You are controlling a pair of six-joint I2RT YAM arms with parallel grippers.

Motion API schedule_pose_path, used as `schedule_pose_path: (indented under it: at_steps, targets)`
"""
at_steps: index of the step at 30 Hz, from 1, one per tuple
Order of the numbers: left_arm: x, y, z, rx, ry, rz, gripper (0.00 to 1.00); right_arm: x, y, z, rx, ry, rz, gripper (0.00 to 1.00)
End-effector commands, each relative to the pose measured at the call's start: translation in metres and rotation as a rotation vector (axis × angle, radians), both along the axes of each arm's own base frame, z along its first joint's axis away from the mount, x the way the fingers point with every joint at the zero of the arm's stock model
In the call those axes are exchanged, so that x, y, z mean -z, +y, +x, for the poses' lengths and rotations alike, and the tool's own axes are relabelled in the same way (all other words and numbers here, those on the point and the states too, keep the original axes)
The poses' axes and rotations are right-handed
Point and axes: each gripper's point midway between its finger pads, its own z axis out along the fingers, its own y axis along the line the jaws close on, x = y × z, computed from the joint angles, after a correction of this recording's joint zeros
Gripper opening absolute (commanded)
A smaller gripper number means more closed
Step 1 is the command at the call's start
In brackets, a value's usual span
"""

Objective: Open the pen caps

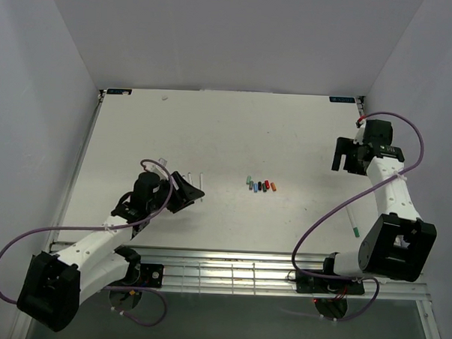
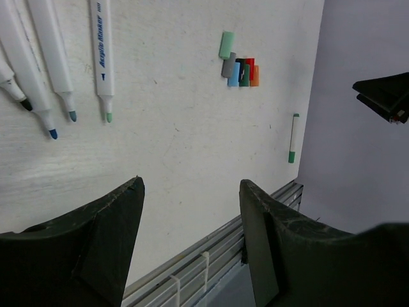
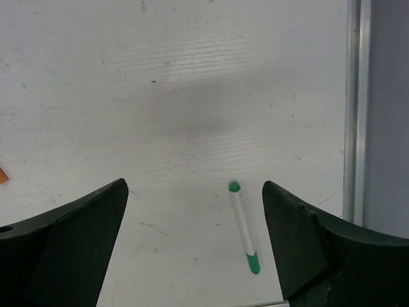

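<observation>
Several loose pen caps [image 1: 260, 187] in green, grey, blue, black, red and orange lie bunched mid-table; the left wrist view shows them too [image 2: 239, 67]. Several uncapped white pens [image 2: 57, 57] lie by my left gripper [image 1: 186, 192], which is open and empty [image 2: 190, 185]. One white pen [image 1: 353, 224] lies alone at the right with its green cap [image 3: 254, 262] on; it shows in the left wrist view [image 2: 293, 137] too. My right gripper [image 1: 346, 160] is open and empty above the table, with that pen [image 3: 243, 227] below, near its right finger.
A metal rail [image 1: 229, 271] runs along the table's near edge. Another rail [image 3: 354, 109] borders the right side. White walls enclose the table at left, back and right. My right gripper shows in the left wrist view [image 2: 386, 96].
</observation>
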Motion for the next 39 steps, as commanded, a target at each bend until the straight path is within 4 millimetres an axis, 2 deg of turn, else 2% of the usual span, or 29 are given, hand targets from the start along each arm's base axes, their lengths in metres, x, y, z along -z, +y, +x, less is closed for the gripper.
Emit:
schedule_pose_path:
  at_steps: [1,3,5,10,13,15,19,22,25,26,30,33,37,39]
  targets:
    - [-0.019,-0.015,-0.002,0.033,-0.049,-0.059,0.72,0.007,-0.009,-0.012,-0.164,0.073,-0.08,0.91]
    - [-0.022,-0.023,-0.005,0.057,-0.064,-0.063,0.72,0.01,-0.019,-0.014,-0.17,0.082,-0.111,0.92]
    - [-0.022,-0.03,-0.008,0.075,-0.072,-0.067,0.72,0.023,-0.028,-0.022,-0.215,0.138,-0.153,0.91]
    - [-0.013,-0.036,-0.013,0.089,-0.056,-0.065,0.72,0.068,-0.049,-0.061,-0.333,0.305,-0.203,0.9]
    - [-0.007,-0.037,-0.016,0.1,-0.049,-0.069,0.72,0.081,-0.05,-0.071,-0.364,0.318,-0.179,0.9]
    - [-0.004,-0.038,-0.018,0.11,-0.045,-0.071,0.72,0.095,-0.05,-0.085,-0.401,0.363,-0.179,0.9]
    - [-0.004,-0.039,-0.02,0.115,-0.052,-0.078,0.72,0.104,-0.058,-0.089,-0.386,0.344,-0.174,0.94]
    - [-0.003,-0.037,-0.021,0.111,-0.063,-0.079,0.72,0.112,-0.051,-0.09,-0.432,0.332,-0.136,0.99]
    - [-0.003,-0.037,-0.02,0.109,-0.066,-0.076,0.72,0.122,-0.05,-0.095,-0.436,0.355,-0.13,1.0]
    - [-0.002,-0.038,-0.02,0.113,-0.062,-0.077,0.72,0.125,-0.05,-0.097,-0.436,0.364,-0.131,0.95]
    - [-0.001,-0.038,-0.023,0.118,-0.06,-0.079,0.72,0.134,-0.052,-0.102,-0.44,0.393,-0.129,0.91]
    - [0.001,-0.035,-0.024,0.111,-0.061,-0.077,0.72,0.141,-0.051,-0.106,-0.431,0.423,-0.107,0.82]
    - [0.001,-0.035,-0.025,0.114,-0.069,-0.076,0.72,0.147,-0.042,-0.106,-0.446,0.424,-0.049,0.75]
    - [0.0,-0.035,-0.025,0.114,-0.07,-0.076,0.72,0.151,-0.039,-0.11,-0.454,0.442,-0.027,0.64]
